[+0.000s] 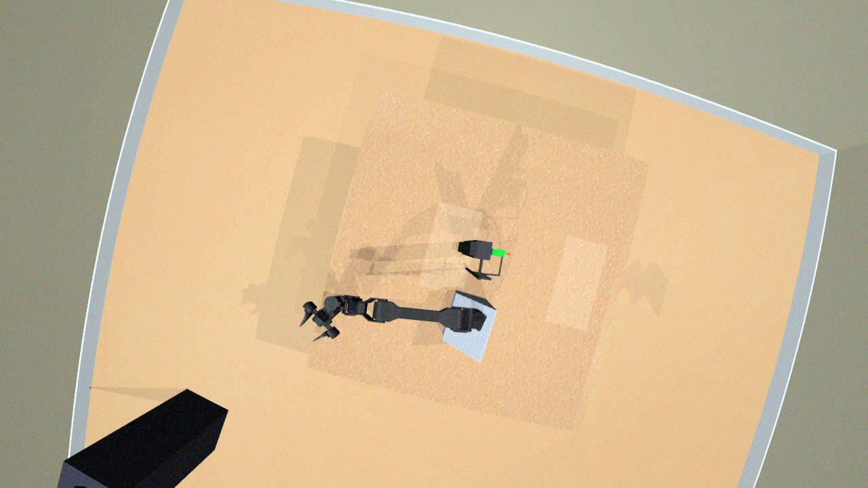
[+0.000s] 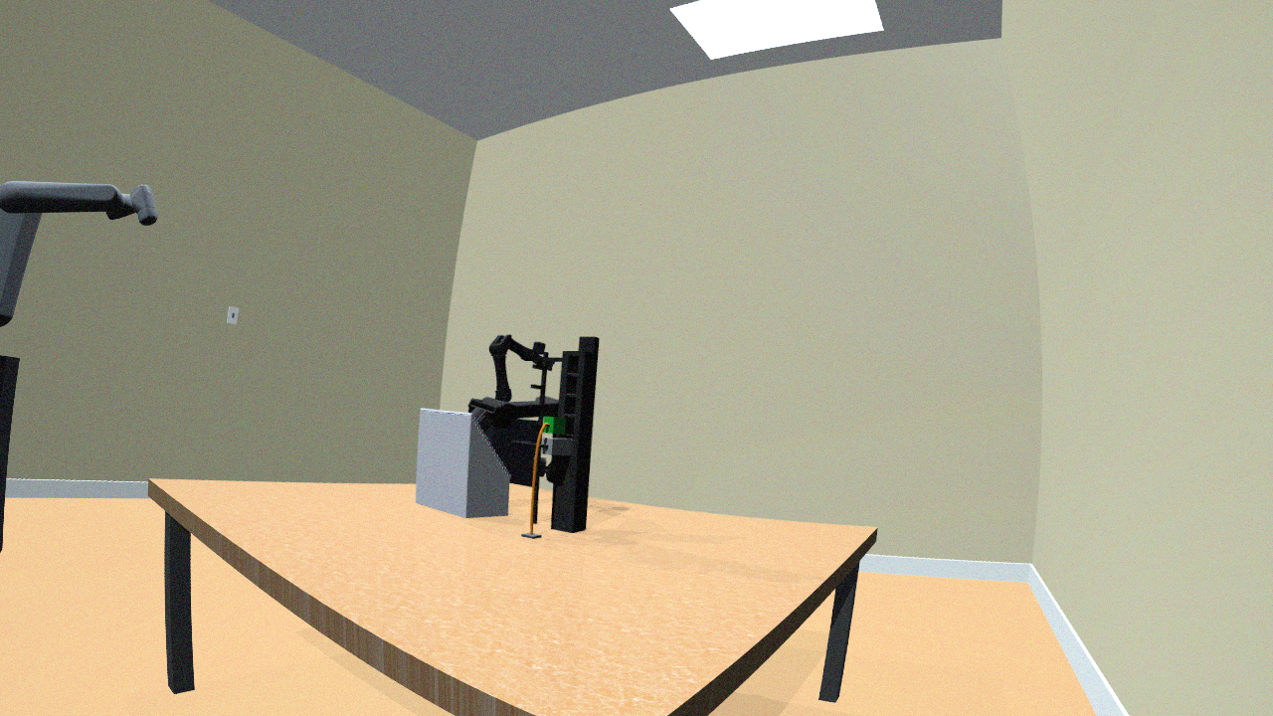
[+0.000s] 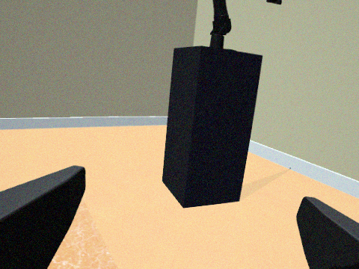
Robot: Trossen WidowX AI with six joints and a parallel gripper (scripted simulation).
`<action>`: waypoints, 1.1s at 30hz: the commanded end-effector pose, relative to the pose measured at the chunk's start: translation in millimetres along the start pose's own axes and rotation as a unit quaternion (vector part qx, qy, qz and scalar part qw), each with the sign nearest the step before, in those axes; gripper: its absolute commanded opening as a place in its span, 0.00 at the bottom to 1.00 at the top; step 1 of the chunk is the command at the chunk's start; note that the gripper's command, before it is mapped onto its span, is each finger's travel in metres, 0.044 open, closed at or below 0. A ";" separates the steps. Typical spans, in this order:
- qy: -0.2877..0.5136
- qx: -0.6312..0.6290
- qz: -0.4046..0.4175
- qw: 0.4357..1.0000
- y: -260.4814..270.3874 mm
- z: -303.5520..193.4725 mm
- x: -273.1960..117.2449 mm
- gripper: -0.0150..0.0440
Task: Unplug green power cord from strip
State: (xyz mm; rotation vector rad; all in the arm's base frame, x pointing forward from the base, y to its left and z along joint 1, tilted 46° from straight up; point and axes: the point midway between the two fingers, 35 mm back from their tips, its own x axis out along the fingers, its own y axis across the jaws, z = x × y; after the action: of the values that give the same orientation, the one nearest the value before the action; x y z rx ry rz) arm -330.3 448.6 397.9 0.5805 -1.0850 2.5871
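My gripper hangs with fingers spread wide, holding nothing, well apart from the strip. The green plug sits against the strip's face.

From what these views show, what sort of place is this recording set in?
Probably a bare test room: plain olive walls, one ceiling light panel, a lone wooden table carrying the arm, and a black pedestal with a second arm. No furnishings suggest a home.
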 end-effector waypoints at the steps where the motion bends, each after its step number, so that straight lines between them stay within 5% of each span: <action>1: 0.001 0.000 -0.001 1.000 -1.1 -0.4 -0.9 0.89; 9: 0.092 0.023 -0.085 0.992 -76.0 -19.2 -69.1 0.53; 21: 0.246 0.066 -0.279 0.926 -192.9 -16.6 -243.1 0.53; 33: 0.354 0.157 -0.463 0.797 -229.1 3.6 -442.8 0.53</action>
State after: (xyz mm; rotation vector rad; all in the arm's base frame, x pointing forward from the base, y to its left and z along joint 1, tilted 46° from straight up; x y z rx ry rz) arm 108.3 569.2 353.6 0.1006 -0.1496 1.8728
